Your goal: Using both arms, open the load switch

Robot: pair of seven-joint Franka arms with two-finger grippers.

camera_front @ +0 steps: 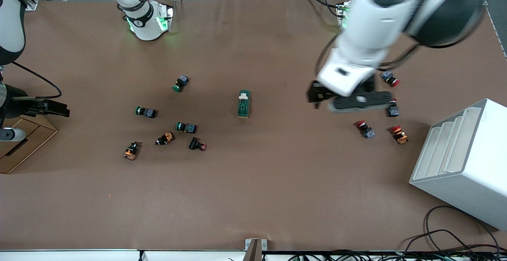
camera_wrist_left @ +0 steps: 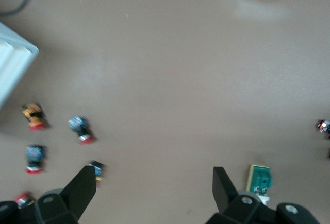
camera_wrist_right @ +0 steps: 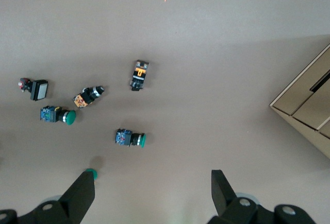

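The load switch (camera_front: 243, 103) is a dark-green block with a cream toggle, lying flat mid-table; it also shows in the left wrist view as the load switch (camera_wrist_left: 259, 178). My left gripper (camera_front: 352, 100) hangs open in the air over bare table between the switch and a cluster of red-capped buttons, with nothing between its fingers (camera_wrist_left: 85, 185). My right gripper (camera_front: 59, 108) is open and empty, held high at the right arm's end of the table. The right wrist view does not show the switch; its gripper (camera_wrist_right: 153, 188) looks down on bare table.
Green-capped and orange buttons (camera_front: 186, 127) lie scattered toward the right arm's end, and red-capped buttons (camera_front: 364, 128) toward the left arm's end. A white slotted rack (camera_front: 463, 162) stands at the left arm's end. A cardboard box (camera_front: 23, 142) sits off to one side of the right gripper.
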